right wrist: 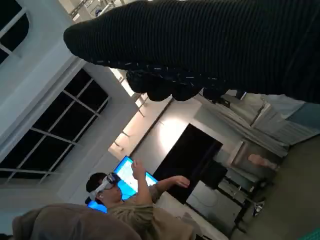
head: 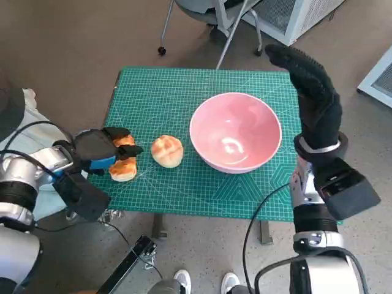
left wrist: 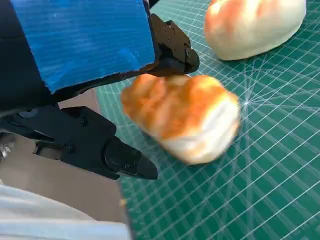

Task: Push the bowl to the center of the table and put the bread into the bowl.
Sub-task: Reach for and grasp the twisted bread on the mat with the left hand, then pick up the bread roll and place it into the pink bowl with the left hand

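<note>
Between the left hand's (head: pixel 98 150) fingers (left wrist: pixel 125 162) a bread roll (left wrist: pixel 182 115) lies, not yet gripped; the bowl (head: pixel 236 131) is found rightward, nearer the raised, empty right hand (head: pixel 312 92).

A golden-topped bread roll (head: pixel 123 166) lies between the left hand's fingers (left wrist: pixel 125 162). A second round roll (head: pixel 167 150) sits just beyond them, beside the upright, empty pink bowl (head: pixel 236 131).
</note>
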{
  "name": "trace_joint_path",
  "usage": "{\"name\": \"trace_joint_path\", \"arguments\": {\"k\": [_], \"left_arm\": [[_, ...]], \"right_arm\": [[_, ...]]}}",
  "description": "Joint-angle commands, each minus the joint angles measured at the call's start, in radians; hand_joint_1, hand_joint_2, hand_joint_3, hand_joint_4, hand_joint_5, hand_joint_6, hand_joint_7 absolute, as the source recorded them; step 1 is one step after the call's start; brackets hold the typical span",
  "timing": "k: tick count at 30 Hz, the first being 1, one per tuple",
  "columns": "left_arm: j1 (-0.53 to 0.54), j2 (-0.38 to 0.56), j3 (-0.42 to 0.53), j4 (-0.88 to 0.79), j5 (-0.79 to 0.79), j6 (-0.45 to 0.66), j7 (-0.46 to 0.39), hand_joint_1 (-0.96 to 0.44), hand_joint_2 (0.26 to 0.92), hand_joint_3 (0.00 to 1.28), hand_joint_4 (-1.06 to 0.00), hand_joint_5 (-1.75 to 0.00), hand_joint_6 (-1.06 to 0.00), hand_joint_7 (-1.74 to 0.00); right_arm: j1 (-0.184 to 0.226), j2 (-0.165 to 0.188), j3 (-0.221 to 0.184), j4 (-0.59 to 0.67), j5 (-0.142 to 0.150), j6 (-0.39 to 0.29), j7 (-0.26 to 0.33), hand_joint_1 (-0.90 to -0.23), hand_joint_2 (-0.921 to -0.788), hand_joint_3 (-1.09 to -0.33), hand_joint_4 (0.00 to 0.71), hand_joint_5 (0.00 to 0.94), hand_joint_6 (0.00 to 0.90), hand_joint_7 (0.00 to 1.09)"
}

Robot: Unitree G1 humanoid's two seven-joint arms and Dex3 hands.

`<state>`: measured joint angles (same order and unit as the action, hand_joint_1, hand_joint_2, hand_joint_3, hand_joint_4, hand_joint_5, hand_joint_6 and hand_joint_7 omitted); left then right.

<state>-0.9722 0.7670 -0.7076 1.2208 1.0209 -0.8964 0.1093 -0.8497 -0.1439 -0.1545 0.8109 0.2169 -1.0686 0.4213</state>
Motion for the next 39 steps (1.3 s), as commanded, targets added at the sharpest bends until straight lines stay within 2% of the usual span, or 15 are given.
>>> {"name": "trace_joint_path", "arguments": {"k": [1,3,6,7,8,10,11,13,16,18,21,26,29,35,39], "left_arm": [[0.055,-0.033,-0.007,0.025,-0.034,-0.042,-0.050,-0.03,0.852,0.03,-0.46,-0.03,-0.50,-0.04],[0.061,-0.038,-0.006,0.030,-0.050,-0.053,-0.053,-0.02,0.877,0.03,-0.51,-0.04,-0.53,-0.05],[0.068,-0.042,-0.007,0.035,-0.064,-0.064,-0.037,-0.02,0.910,0.09,-0.67,-0.07,-0.64,-0.08],[0.069,-0.042,-0.010,0.034,-0.062,-0.067,-0.020,-0.02,0.912,0.10,-0.69,-0.08,-0.66,-0.09],[0.071,-0.041,-0.012,0.033,-0.061,-0.068,-0.008,-0.01,0.915,0.13,-0.65,-0.50,-0.59,-0.55],[0.071,-0.037,-0.023,0.030,-0.048,-0.070,0.034,-0.01,0.918,0.16,-0.61,-0.88,-0.52,-0.93],[0.070,-0.034,-0.032,0.027,-0.037,-0.070,0.063,0.00,0.919,0.17,-0.61,-1.02,-0.51,-1.07],[0.066,-0.028,-0.045,0.026,-0.023,-0.073,0.106,0.00,0.920,0.14,-0.62,-1.14,-0.54,-1.11],[0.056,-0.021,-0.056,0.032,-0.015,-0.074,0.148,0.00,0.920,0.09,-0.63,-1.26,-0.66,-1.03],[0.049,-0.018,-0.052,0.040,-0.022,-0.073,0.151,0.00,0.920,0.07,-0.63,-1.29,-0.70,-0.99],[0.037,-0.010,0.000,0.057,-0.093,-0.072,0.088,0.00,0.919,0.05,-0.61,-1.32,-0.76,-0.93],[0.025,0.006,0.095,0.053,-0.220,-0.080,-0.028,0.00,0.920,0.05,-0.62,-1.29,-0.75,-0.99],[0.009,0.031,0.181,0.031,-0.319,-0.098,-0.072,0.00,0.920,0.05,-0.62,-1.32,-0.76,-0.94],[-0.018,0.053,0.334,-0.001,-0.475,-0.139,-0.097,0.00,0.914,0.03,-0.66,-1.13,-0.76,-1.09],[-0.048,0.055,0.413,-0.027,-0.554,-0.146,-0.117,0.00,0.912,0.03,-0.67,-1.08,-0.77,-1.11]], "right_arm": [[0.025,0.005,0.001,0.001,0.002,0.012,-0.008,-0.520,-0.921,-0.675,0.343,0.010,0.067,0.82],[0.027,0.006,0.001,0.002,0.002,0.014,-0.009,-0.519,-0.921,-0.676,0.343,0.010,0.070,0.82],[0.029,0.008,0.001,0.003,-0.001,0.013,-0.014,-0.519,-0.921,-0.675,0.344,0.010,0.073,0.82],[0.032,0.008,0.001,0.002,-0.001,0.013,-0.015,-0.519,-0.921,-0.675,0.344,0.010,0.074,0.82],[0.033,0.008,0.002,0.002,-0.002,0.012,-0.016,-0.519,-0.921,-0.674,0.344,0.010,0.075,0.82],[0.036,0.010,0.002,-0.001,0.001,0.014,-0.015,-0.521,-0.921,-0.673,0.344,0.009,0.077,0.82],[0.038,0.011,0.003,-0.002,0.005,0.017,-0.013,-0.523,-0.921,-0.672,0.345,0.009,0.078,0.82],[0.040,0.012,0.004,-0.005,0.010,0.020,-0.009,-0.527,-0.921,-0.669,0.345,0.009,0.081,0.82],[0.044,0.013,0.005,-0.010,0.012,0.021,-0.008,-0.530,-0.921,-0.667,0.345,0.009,0.082,0.82],[0.046,0.013,0.005,-0.011,0.013,0.020,-0.006,-0.530,-0.921,-0.666,0.345,0.008,0.080,0.82],[0.050,0.012,0.004,-0.005,0.026,0.017,0.005,-0.532,-0.921,-0.664,0.346,0.008,0.071,0.82],[0.051,0.009,0.001,0.001,0.034,0.010,0.012,-0.535,-0.921,-0.660,0.347,0.008,0.059,0.82],[0.050,0.006,-0.003,0.007,0.038,0.008,0.015,-0.536,-0.921,-0.658,0.348,0.008,0.058,0.82],[0.049,0.002,-0.009,0.016,0.036,-0.003,0.015,-0.535,-0.921,-0.656,0.347,0.007,0.060,0.82],[0.047,0.002,-0.010,0.022,0.035,-0.011,0.013,-0.530,-0.921,-0.654,0.346,0.005,0.059,0.83]]}}
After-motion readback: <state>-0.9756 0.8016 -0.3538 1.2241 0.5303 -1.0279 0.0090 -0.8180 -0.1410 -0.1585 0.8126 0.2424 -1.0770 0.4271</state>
